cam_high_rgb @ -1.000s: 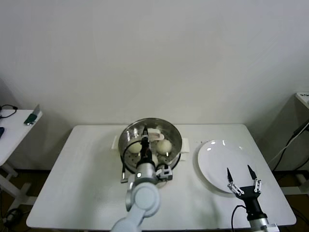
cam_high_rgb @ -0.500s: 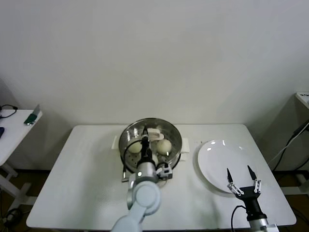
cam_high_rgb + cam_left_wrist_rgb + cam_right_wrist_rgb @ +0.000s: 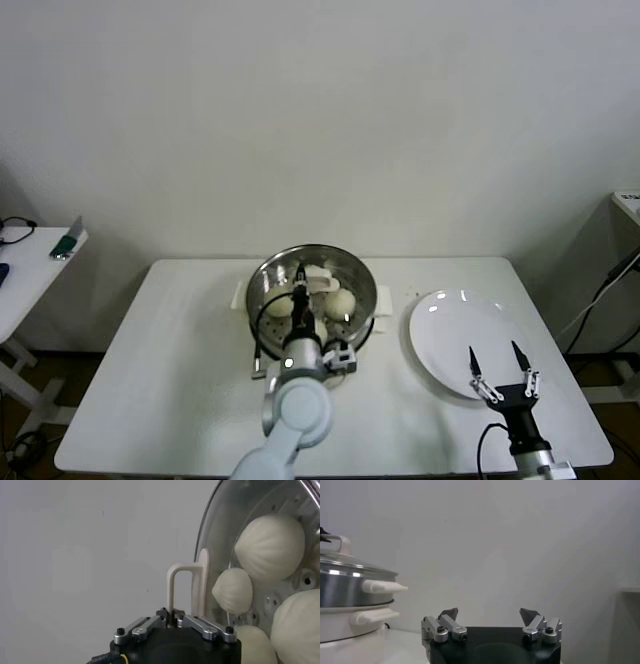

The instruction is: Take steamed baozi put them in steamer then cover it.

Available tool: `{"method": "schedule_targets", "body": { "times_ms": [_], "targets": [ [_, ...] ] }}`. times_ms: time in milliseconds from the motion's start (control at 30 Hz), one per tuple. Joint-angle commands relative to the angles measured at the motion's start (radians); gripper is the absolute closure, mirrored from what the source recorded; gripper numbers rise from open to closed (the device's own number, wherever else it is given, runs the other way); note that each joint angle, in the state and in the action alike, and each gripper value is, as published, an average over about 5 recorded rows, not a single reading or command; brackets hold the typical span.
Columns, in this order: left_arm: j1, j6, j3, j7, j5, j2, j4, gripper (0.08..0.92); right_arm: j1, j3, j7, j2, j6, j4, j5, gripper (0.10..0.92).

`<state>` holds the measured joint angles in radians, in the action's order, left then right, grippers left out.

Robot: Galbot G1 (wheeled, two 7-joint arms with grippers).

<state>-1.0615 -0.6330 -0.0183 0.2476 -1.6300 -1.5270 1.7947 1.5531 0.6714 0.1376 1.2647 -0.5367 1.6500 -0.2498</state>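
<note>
Between the nearly shut fingers of left gripper (image 3: 173, 614), pinched: white handle (image 3: 186, 587) of glass lid (image 3: 235, 540), stiff, smooth, breakable, best held by that loop; beneath, steamer (image 3: 362, 292) with soft, light steamed baozi (image 3: 270, 547) inside; well off, right gripper (image 3: 497, 368) spread wide, empty, over plate (image 3: 445, 320).

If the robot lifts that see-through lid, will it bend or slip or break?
Probably stiff, not bendy: the lid looks like glass in a metal rim, with the baozi showing through. It could likely crack if dropped. Slipping seems unlikely, since the left gripper pinches its white loop handle rather than the smooth glass.
</note>
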Motion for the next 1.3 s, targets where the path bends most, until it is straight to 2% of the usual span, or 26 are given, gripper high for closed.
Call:
{"method": "schedule_targets", "body": {
  "times_ms": [33,300,500,633,733,867,1000,1167,1300],
  "targets": [
    [-0.003,0.0,-0.003,0.001,0.019,0.015,0.02,0.804,-0.001,-0.003,0.0,0.001,0.004,0.004,0.001,0.203],
    [-0.01,-0.013,-0.022,0.031,0.088,0.083,0.12,0.572,0.002,-0.008,0.005,-0.004,0.035,0.013,-0.005,0.203],
    [-0.042,-0.027,-0.045,0.008,0.268,0.154,0.235,0.399,0.019,-0.034,-0.038,-0.014,0.122,0.038,-0.061,0.203],
    [-0.08,-0.012,-0.039,-0.067,0.383,0.186,0.305,0.286,0.021,-0.041,-0.064,-0.014,0.161,0.046,-0.057,0.203],
    [-0.115,0.057,0.002,-0.166,0.538,0.21,0.36,0.212,0.023,-0.042,-0.096,-0.013,0.16,0.066,-0.049,0.203],
    [-0.149,0.181,0.117,-0.288,0.817,0.236,0.404,0.18,0.024,-0.038,-0.129,-0.018,0.142,0.094,-0.055,0.203],
    [-0.197,0.296,0.267,-0.361,1.058,0.263,0.429,0.177,0.025,-0.038,-0.123,-0.021,0.123,0.109,-0.06,0.203],
    [-0.319,0.44,0.497,-0.364,1.325,0.258,0.42,0.177,0.033,-0.04,-0.114,-0.016,0.108,0.114,-0.054,0.203],
    [-0.423,0.599,0.629,-0.357,1.562,0.255,0.339,0.177,0.03,-0.04,-0.113,-0.009,0.09,0.098,-0.051,0.203]
  ]
}}
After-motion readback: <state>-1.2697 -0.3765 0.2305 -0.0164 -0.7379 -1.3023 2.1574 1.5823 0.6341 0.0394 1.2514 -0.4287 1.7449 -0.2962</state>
